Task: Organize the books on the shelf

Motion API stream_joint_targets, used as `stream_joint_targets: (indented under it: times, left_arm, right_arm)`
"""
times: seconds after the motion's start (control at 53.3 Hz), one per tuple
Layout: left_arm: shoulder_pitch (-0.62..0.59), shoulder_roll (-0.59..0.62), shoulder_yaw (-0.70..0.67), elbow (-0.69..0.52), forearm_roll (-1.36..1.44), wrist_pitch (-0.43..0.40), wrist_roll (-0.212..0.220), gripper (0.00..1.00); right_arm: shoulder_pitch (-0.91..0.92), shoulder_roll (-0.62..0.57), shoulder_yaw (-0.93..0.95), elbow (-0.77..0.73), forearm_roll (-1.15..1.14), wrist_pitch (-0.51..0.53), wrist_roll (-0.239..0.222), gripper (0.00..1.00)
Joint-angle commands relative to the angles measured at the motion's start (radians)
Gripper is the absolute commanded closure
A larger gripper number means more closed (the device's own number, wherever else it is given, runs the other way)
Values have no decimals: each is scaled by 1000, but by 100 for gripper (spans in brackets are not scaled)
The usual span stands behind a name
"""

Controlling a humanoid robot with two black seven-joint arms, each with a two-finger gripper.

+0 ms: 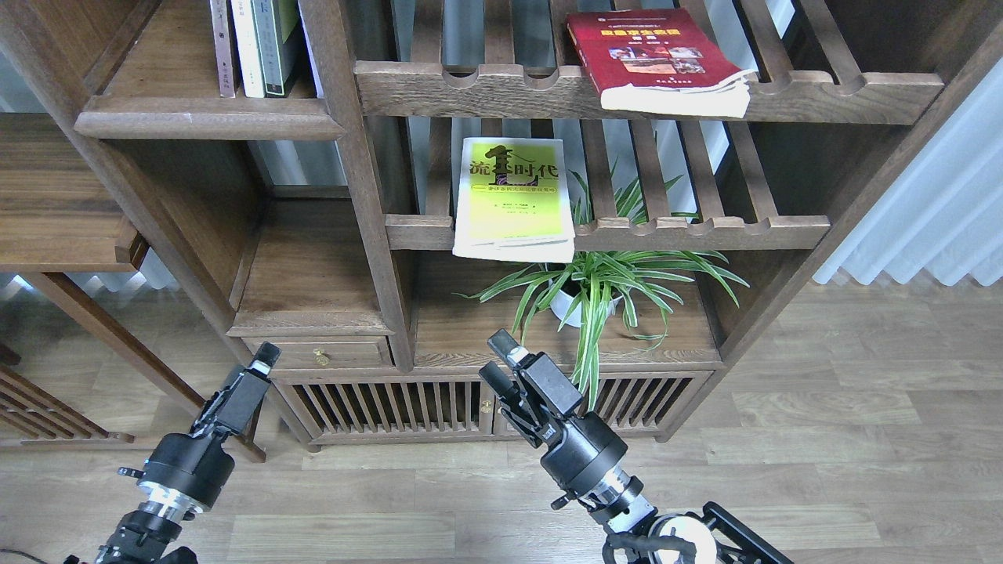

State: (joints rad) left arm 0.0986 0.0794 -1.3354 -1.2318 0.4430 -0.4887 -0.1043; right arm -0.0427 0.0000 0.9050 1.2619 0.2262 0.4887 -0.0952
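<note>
Below the yellow-green book (515, 199), beside a spider plant (595, 286), our right jaws (496, 363) stand parted; left jaws (265, 357) unreadable.

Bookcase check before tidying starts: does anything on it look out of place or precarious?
Yes. The yellow-green book lies flat on the middle slatted rack, overhanging its front rail above the plant. The red book lies flat, skewed, on the upper rack, pages splayed over the edge.
</note>
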Motion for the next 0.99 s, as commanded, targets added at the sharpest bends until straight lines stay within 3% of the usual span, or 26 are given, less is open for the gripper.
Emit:
stream_joint_targets:
  times: [0.0, 0.319, 0.619, 0.844, 0.975]
  left_arm:
    - [4, -4, 2, 0, 0, 0, 0, 0]
    - [38, -3, -14, 0, -6, 0, -6, 0]
    - [35, 5, -22, 29, -52, 0, -6, 0]
    - [23, 5, -18, 49, -53, 0, -6, 0]
    - [13, 3, -14, 63, -55, 0, -5, 0]
  right_arm:
    - [-3, 0, -1, 1, -4, 0, 0, 1]
    - [-22, 0, 3, 74, -4, -1, 0, 1]
    - [-13, 0, 156, 258, -2, -189, 0, 1]
    - [24, 0, 261, 284, -2, -252, 0, 1]
    - [121, 0, 331, 323, -1, -343, 0, 1]
